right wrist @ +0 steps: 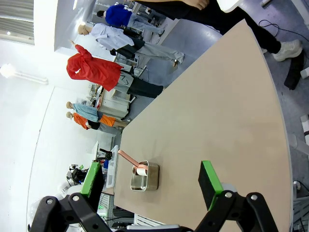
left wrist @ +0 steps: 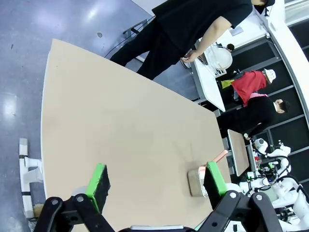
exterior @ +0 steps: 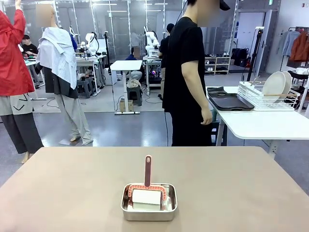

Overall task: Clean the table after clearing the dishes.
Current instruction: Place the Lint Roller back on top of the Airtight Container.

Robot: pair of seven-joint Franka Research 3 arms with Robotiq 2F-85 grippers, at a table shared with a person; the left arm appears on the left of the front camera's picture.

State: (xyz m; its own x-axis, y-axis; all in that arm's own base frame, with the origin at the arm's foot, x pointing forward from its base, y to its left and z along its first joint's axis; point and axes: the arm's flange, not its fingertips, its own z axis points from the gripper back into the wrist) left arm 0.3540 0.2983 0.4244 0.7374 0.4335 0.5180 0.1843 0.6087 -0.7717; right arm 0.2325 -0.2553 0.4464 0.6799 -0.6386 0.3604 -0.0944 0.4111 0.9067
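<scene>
The beige table [exterior: 72,183] lies bare apart from a small steel pan [exterior: 148,202] near its front edge. In the pan rests a white roller [exterior: 146,197] with a pink handle pointing up. The dishes are off this table: white plates [exterior: 276,85] stand in a wire rack and dark trays [exterior: 230,101] lie on the white side table. My left gripper [left wrist: 157,179] hangs open above the table [left wrist: 120,121], with the pan [left wrist: 195,181] beside its right finger. My right gripper [right wrist: 150,180] is open too, high over the table [right wrist: 207,106], the pan [right wrist: 144,175] far below it.
A person in black [exterior: 187,72] stands at the far edge, turned toward the white side table [exterior: 263,123], one hand [exterior: 207,116] hanging near the trays. The wire rack [exterior: 268,99] sits at the right on that side table.
</scene>
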